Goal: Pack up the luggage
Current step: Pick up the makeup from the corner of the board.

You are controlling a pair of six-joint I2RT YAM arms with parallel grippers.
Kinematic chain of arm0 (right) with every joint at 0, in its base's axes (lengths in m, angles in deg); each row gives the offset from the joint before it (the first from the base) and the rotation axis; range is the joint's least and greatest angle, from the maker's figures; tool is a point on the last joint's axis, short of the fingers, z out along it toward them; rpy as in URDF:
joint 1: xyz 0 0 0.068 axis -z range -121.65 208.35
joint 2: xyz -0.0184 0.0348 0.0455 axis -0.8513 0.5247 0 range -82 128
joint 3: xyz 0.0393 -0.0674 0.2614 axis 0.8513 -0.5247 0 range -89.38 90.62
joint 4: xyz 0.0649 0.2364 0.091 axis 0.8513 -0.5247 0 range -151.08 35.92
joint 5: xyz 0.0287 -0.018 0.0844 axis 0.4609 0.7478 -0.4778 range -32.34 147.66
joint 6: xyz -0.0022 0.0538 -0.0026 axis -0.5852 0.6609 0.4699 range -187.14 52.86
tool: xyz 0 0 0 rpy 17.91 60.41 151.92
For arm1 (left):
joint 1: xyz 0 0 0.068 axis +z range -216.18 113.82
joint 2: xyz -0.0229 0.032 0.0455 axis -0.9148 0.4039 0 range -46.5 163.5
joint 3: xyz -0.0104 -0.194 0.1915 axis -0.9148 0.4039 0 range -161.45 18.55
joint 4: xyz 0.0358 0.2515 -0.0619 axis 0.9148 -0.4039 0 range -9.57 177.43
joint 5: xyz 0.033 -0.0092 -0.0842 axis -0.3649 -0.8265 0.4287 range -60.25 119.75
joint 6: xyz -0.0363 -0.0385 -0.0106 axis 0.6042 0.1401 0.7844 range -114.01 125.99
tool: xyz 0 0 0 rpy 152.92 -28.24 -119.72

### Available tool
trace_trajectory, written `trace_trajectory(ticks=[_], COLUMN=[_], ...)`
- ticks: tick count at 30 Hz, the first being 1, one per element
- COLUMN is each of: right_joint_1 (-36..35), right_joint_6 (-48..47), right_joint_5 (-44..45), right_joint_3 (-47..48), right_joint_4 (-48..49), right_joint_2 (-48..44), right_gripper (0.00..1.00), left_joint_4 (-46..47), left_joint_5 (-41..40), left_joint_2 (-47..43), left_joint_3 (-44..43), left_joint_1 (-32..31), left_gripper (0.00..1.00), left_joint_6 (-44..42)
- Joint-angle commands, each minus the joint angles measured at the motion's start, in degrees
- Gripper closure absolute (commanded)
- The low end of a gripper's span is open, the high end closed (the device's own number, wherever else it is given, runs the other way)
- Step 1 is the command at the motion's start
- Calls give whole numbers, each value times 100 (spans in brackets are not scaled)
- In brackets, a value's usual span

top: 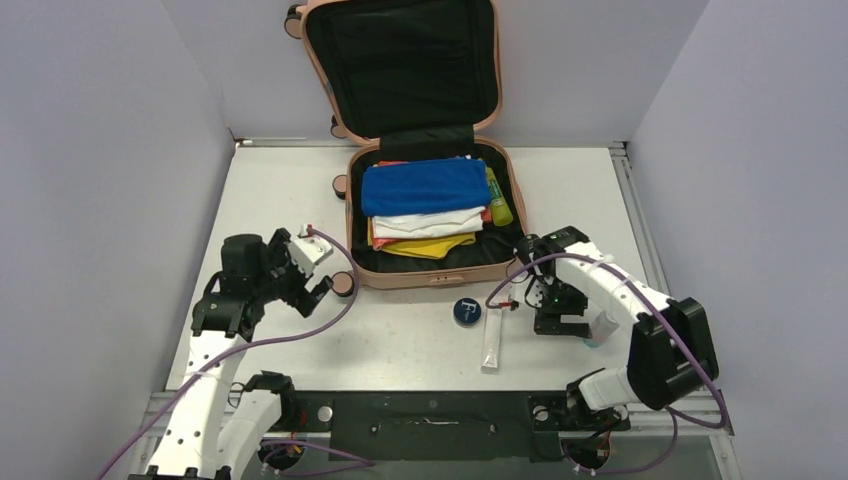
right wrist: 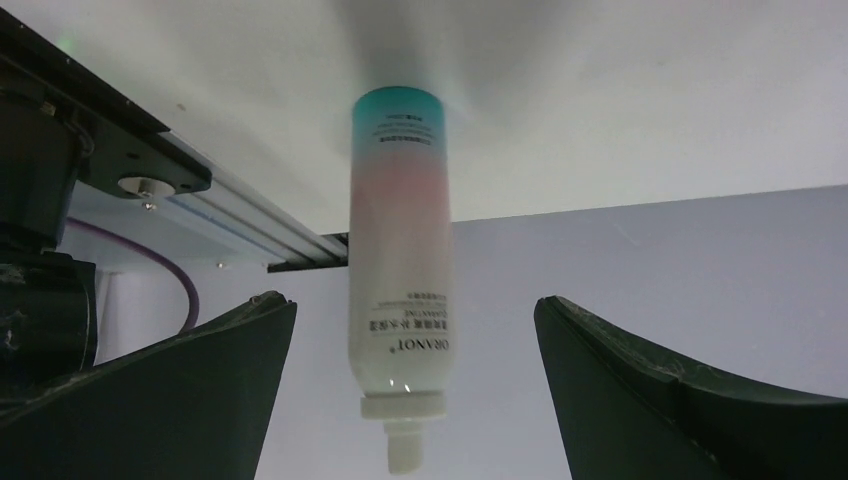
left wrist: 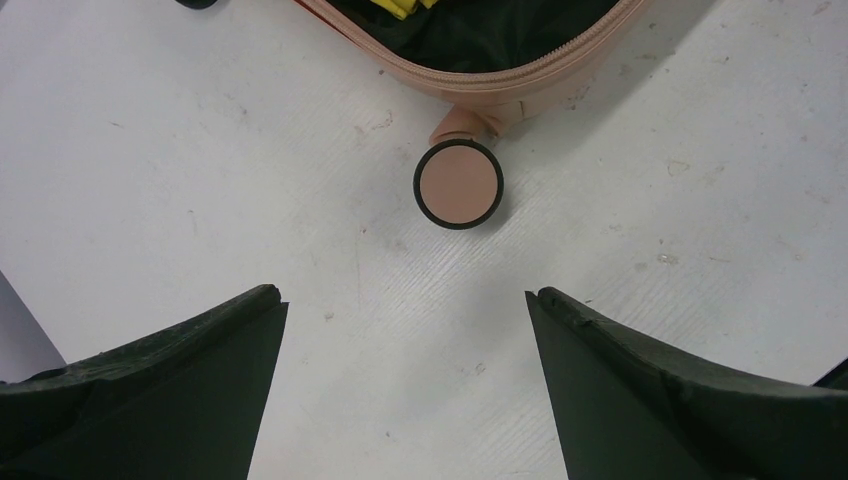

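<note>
**Both grippers open beside the open luggage**

Nearest, the right gripper [right wrist: 415, 305] has its jaws wide, with an upright white and teal bottle [right wrist: 400, 250] just beyond them. The left gripper [left wrist: 405, 300] is spread wide near a wheel [left wrist: 458, 184]. Beyond, the peach luggage [top: 430, 275] lies open mid-table, holding folded clothes [top: 425, 185].

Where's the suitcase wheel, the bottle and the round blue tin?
suitcase wheel [left wrist: 458, 184], left wrist view, its pink hub.
bottle [right wrist: 400, 270], right wrist view, its pinkish middle.
round blue tin [top: 467, 311], top view, its lid.
</note>
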Motion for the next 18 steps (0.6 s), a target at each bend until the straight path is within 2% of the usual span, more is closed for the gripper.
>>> trace_trajectory(ticks=[1,9,18], right_joint_1=[-236,-539,-570], right_joint_6=[301,358,334], right_joint_5=[452,891,1507], right_joint_3=[-199,-876,-1300], right_joint_4=[-102,16,138], right_joint_2=[199,19,-81], right_gripper=[5,5,4], left_joint_4=[71,-352,-645], left_joint_5=[157,461,394], left_joint_2=[55,26,47], left_joint_3=[-36,-40,-334], left_joint_1=[47,47,47], left_gripper=[4,4,4], left_joint_6=[-95,-447,-532])
